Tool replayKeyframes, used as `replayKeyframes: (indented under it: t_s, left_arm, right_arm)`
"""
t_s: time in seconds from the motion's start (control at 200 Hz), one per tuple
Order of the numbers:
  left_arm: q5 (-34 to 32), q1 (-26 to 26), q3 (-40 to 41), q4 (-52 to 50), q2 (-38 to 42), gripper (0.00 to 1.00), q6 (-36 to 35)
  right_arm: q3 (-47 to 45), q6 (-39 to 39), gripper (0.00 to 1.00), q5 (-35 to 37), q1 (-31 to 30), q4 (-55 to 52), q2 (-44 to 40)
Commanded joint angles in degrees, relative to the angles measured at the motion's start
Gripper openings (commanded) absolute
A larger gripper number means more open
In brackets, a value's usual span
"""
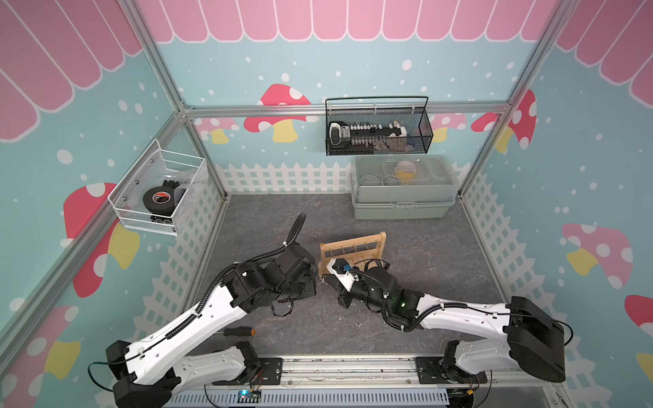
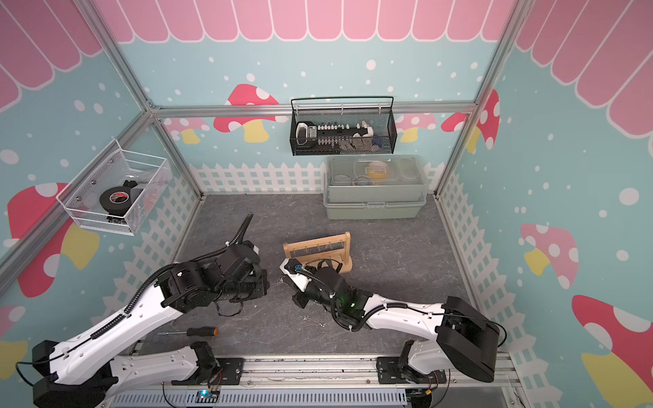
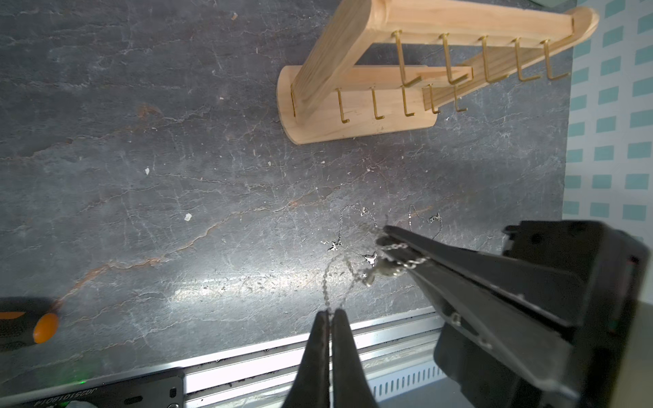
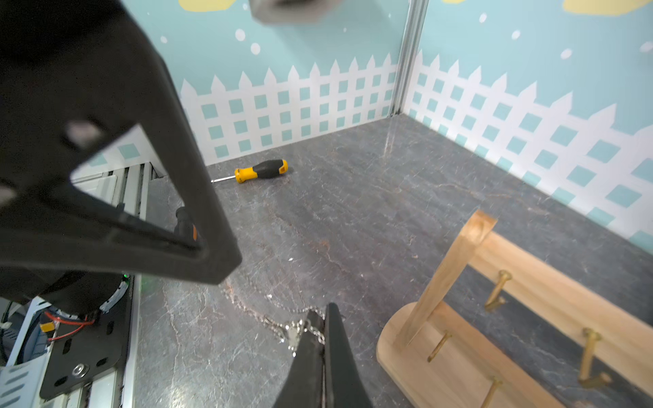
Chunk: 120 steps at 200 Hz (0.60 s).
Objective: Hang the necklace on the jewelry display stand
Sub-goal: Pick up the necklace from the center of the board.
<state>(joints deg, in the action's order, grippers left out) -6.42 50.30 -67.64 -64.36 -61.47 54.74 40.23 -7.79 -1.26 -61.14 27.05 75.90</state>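
A dark grey stone-patterned table sits inside a booth with mushroom-print walls. Near its middle a light wooden jewelry display stand stands upright, with gold hooks under its bars. In both top views the right arm's wrist crosses the stand's front edge, and both wrists cover their tools. A screwdriver with a black and orange handle lies at the table's near edge beside the left arm, well apart from the stand.

The thin silver chain necklace is too fine to make out in the top views; only the wrist views show it. It hangs from both tools above the table in front of the stand, not touching it. In the left wrist view the left tool is fully closed, pinching one strand. The right tool is also closed and has chain draped across its tips. The right wrist view shows the right tool clamped on the chain near the stand.

Against the back wall, a grey-green plastic box with a clear lid holds something yellow and white, blurred. A black wire mesh basket on the back wall holds black and white parts I cannot identify. A white mesh basket on the left wall holds a black roll of tape.
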Motion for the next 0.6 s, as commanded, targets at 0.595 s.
replayKeyframes:
  t_s: [0.595]
  left_arm:
    - [1.46, -0.18, 4.48, 4.44, 4.6, 0.28, 1.52]
  right_arm:
    - [9.32, 11.18, 0.0, 2.85, -0.19, -13.27, -4.86]
